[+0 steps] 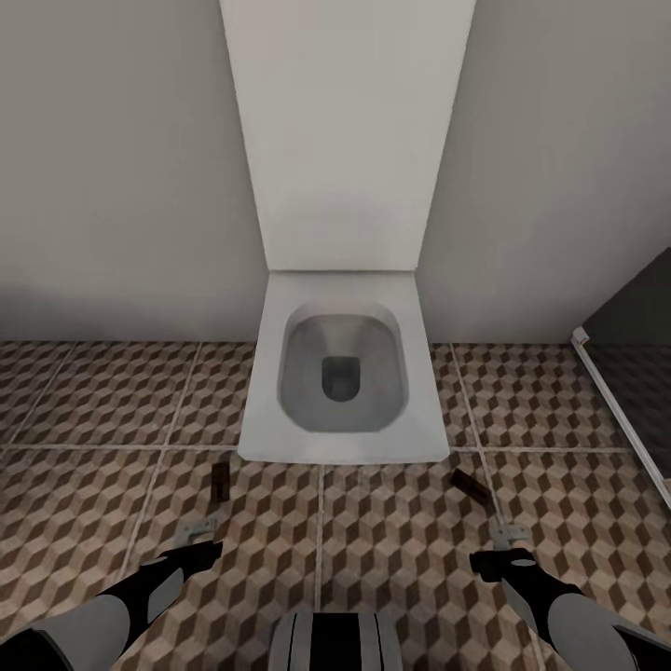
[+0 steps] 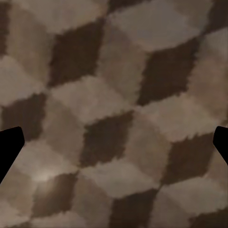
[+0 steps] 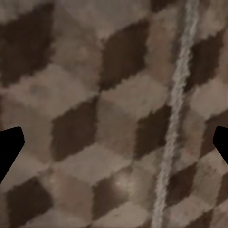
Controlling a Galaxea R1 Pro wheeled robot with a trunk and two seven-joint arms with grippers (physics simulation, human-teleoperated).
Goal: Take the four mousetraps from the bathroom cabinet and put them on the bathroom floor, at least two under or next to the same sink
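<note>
White toilet against pale wall, cube-patterned floor

I see flat, even, dim light, soft shadow under toilet, wrist views blurry, floor tiles smeared, head view edges stretched

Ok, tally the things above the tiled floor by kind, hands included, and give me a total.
Toilet: 1
Hands: 2 (left hand, right hand)
Dark panel with white frame: 1
Total: 4
</note>
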